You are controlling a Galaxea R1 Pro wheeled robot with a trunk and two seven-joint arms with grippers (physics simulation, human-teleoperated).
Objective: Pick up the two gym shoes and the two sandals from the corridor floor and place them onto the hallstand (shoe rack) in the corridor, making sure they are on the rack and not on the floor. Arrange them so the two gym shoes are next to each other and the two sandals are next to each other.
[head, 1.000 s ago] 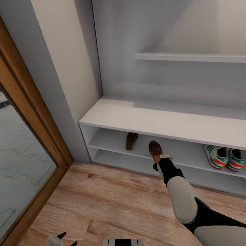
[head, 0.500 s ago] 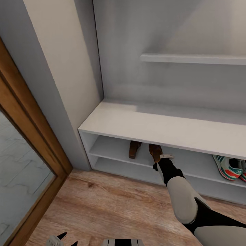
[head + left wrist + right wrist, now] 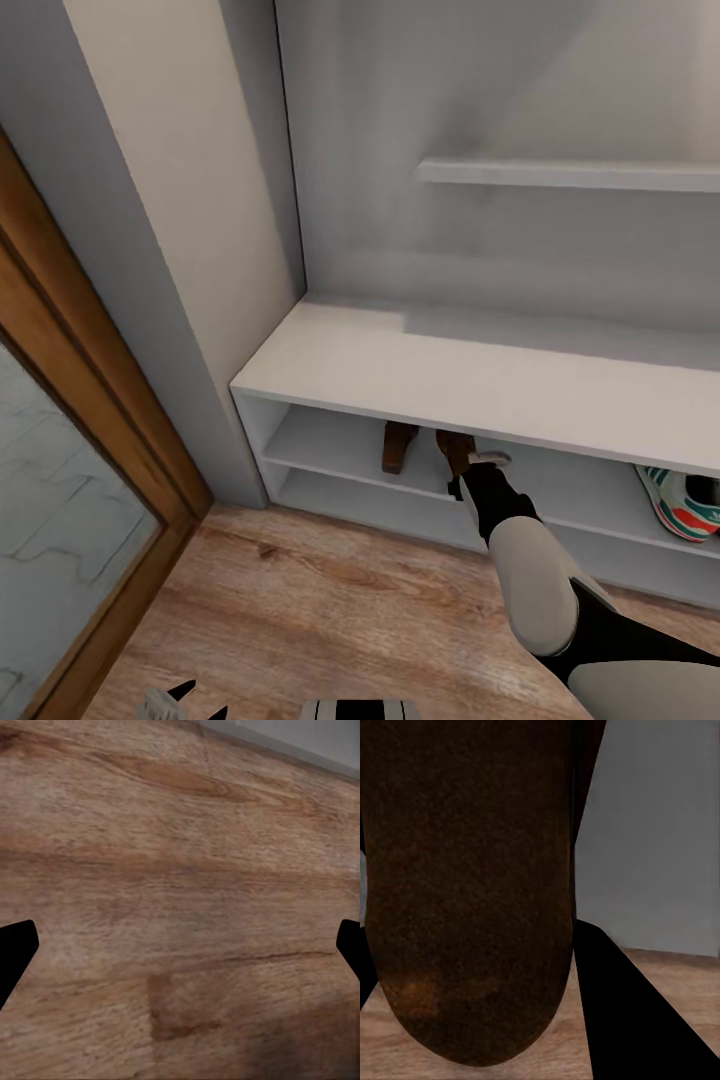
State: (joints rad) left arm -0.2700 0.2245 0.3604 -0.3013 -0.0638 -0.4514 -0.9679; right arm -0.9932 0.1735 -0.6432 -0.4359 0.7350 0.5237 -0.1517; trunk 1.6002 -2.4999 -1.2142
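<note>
1. The right arm stretches forward from the lower right of the head view, white forearm leading to a black wrist.
2. The right gripper (image 3: pixel 470 458) is closed on a sandal (image 3: pixel 456 450), its dark sole (image 3: pixel 469 892) pressed between the black fingers (image 3: pixel 622 1012).
3. The left gripper (image 3: pixel 185 700) hangs low, fingers (image 3: pixel 15 952) spread wide, holding nothing.

Dark-brown sandals (image 3: pixel 400 446), seemingly pale-grey hallstand (image 3: pixel 420 375)
</note>
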